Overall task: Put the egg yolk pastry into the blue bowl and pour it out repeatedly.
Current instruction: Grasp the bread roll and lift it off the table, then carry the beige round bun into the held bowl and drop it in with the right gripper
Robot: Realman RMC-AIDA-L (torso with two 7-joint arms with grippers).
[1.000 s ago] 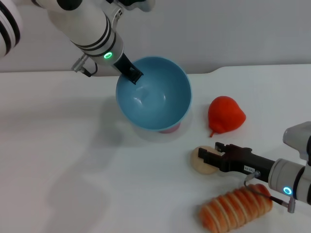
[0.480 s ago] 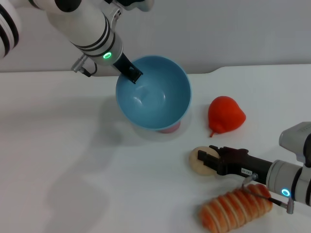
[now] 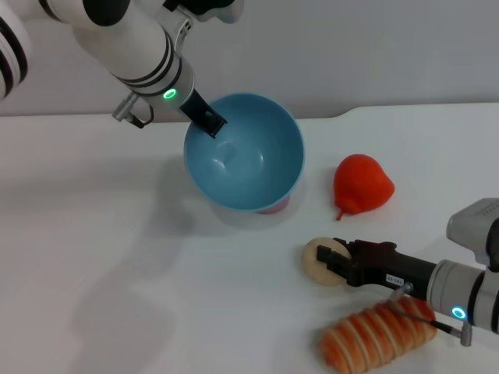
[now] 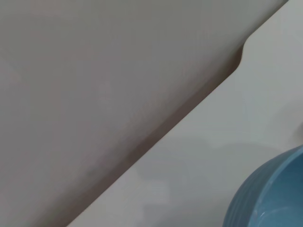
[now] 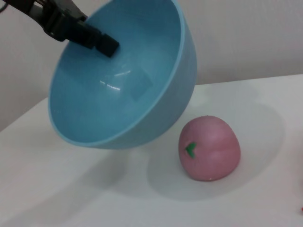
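Note:
My left gripper (image 3: 209, 121) is shut on the back rim of the blue bowl (image 3: 245, 156) and holds it raised and tilted, its empty inside facing forward. The right wrist view shows the same bowl (image 5: 128, 80) with a left finger (image 5: 102, 43) inside the rim. Part of the bowl's outer wall (image 4: 267, 198) fills a corner of the left wrist view. The egg yolk pastry (image 3: 318, 261), a pale beige ball, lies on the white table. My right gripper (image 3: 333, 259) is closing at table height, its dark fingertips reaching over the pastry's right side.
A pink ball (image 5: 209, 148) with a green mark sits on the table under the tilted bowl. A red pear-shaped item (image 3: 362, 185) lies right of the bowl. An orange ridged bread roll (image 3: 378, 336) lies under my right arm, near the table's front edge.
My right gripper has slid left, farther over the pastry. The left arm and the bowl have shifted very slightly left.

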